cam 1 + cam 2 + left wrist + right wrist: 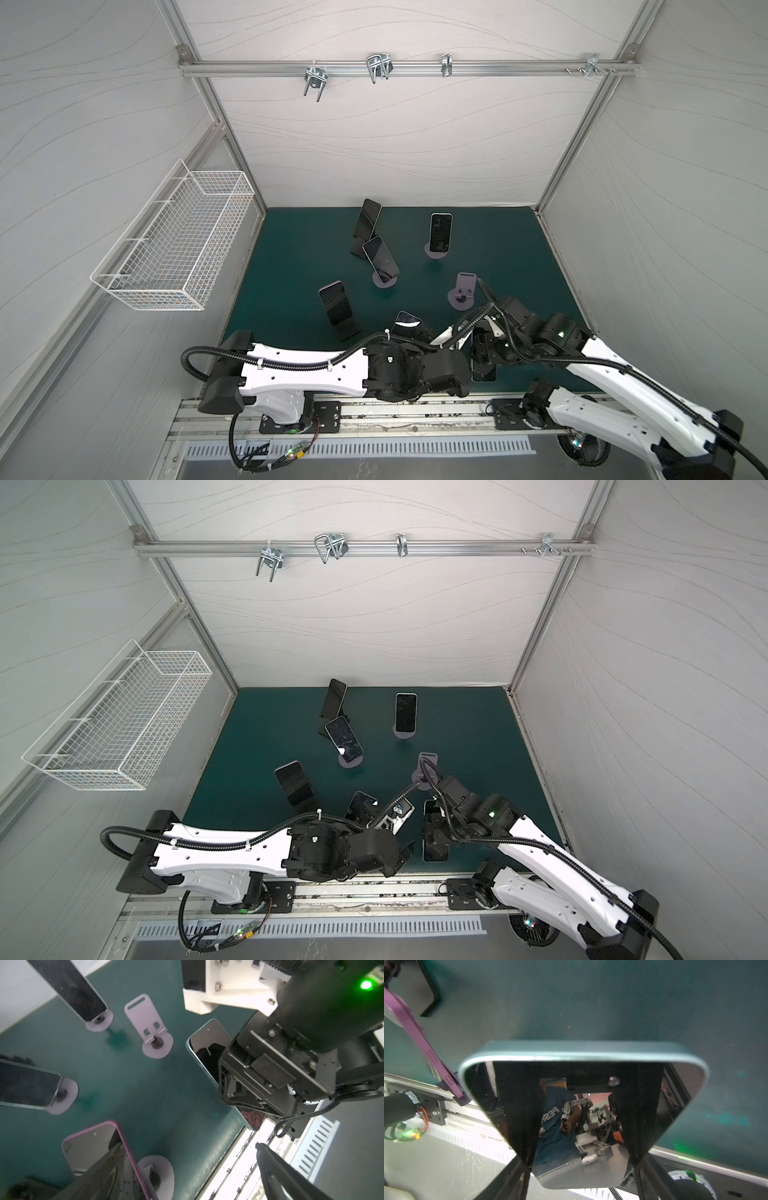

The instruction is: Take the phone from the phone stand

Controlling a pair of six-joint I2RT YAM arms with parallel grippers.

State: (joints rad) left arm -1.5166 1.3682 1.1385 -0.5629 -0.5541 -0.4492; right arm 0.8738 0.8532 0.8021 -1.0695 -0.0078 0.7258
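Your right arm (615, 365) stretches low and its right gripper (579, 1159) clamps the teal-rimmed, dark-glass phone (583, 1053), which is off the empty lilac plastic phone stand (462, 291) and in front of it. Front-left of that stand, the left gripper (404, 856) hangs spread wide.

Phone (583, 1053) in my right claw (580, 1157): pale blue-green rim, glossy black glass (mirror-like, that). Mat (498, 249) dark teal, lighter blotches. Empty stand (462, 291), 1 o'clock from me: lilac. Neighbour phone (89, 1142), 10 o'clock: magenta rim. Basket (174, 245) white wire grid. Walls (395, 137) pale grey, thin wavy lines.
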